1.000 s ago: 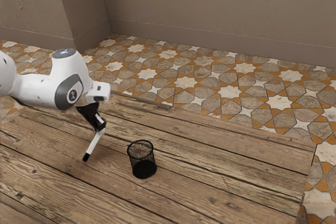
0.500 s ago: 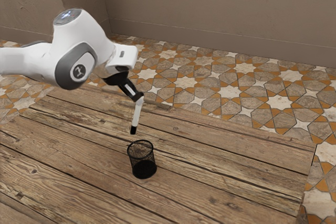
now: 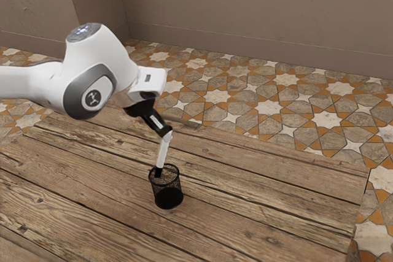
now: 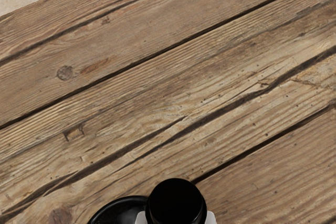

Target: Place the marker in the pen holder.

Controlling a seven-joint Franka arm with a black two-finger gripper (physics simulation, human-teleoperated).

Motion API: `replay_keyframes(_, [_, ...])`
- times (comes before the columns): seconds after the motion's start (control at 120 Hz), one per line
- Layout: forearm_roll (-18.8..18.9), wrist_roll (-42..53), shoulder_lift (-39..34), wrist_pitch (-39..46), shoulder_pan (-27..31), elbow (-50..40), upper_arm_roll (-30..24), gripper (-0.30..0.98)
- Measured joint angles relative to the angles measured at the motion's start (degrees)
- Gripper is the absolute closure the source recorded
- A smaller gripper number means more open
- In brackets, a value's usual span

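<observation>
At the wide-mouthed pen holder [image 3: 168, 199], tilted marker [image 3: 163, 154], tool [image 3: 167, 135] gripping above rim [image 3: 178, 174]

The back wall [image 3: 264, 10] is finished in brownish plaster, edged at its foot by a plain skirting [image 3: 264, 53] and broken by corners toward the exterior view's left. The floor [image 3: 285, 105] is covered with patterned tiles — pale stars set among orange and grey-brown pieces. The tabletop [image 3: 270, 197] is made of worn planks, marked by dark seams and knots, all softly lit.
</observation>
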Motion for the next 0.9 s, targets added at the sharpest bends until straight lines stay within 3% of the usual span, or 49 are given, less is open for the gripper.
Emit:
replay_keyframes(0.533, [-0.07, -3.59, 1.03, -0.50, 0.39, -4.12, -1.18, 0.75])
replay_keyframes(0.9, [0.25, -4.87, 6.61, 0.67, 3.08, 3.44, -1.38, 0.75])
